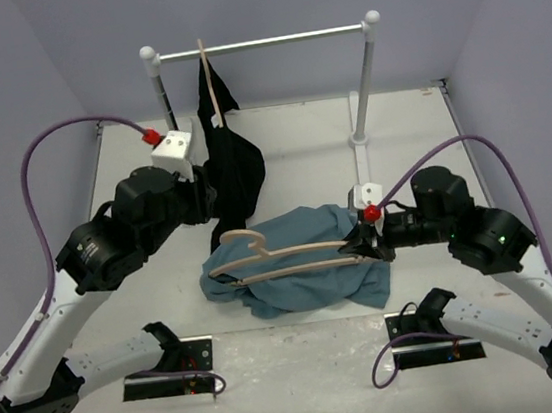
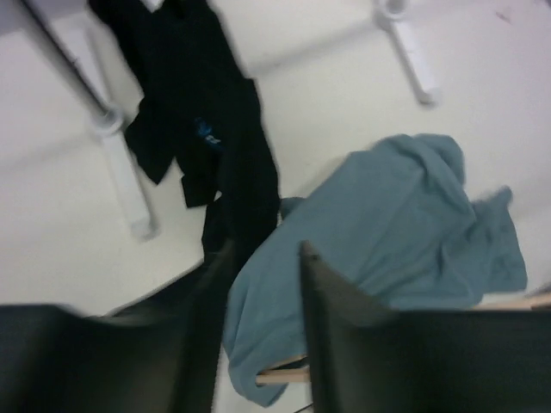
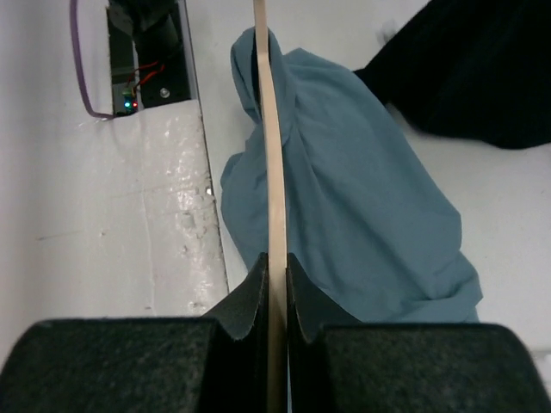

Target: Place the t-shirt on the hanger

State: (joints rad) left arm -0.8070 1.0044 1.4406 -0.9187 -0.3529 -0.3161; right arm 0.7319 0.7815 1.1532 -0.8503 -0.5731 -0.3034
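— Two grippers show in the view from above; what does each one do?
— The right gripper is closed on the right end of the hanger, which is held in the air above the t-shirt. The t-shirt is a crumpled heap in the middle of the table, near the arms. The left gripper hangs at the left, over the black garment. Its fingers I cannot read from here.
— And the left wrist camera?
— There the left gripper has its fingers moderately apart, with nothing between them. Below are the t-shirt and a short piece of the hanger. The black garment seems to touch the shirt at its far left.
— The right wrist camera?
— The right gripper pinches the thin hanger by its edge. The t-shirt lies under the hanger, not around it.
— What can go wrong from here?
— I think the left gripper may catch black cloth together with the blue, because the two seem to touch. Also the pinch is at one end only, so the hanger may turn or slip when cloth is pulled over its other arm.
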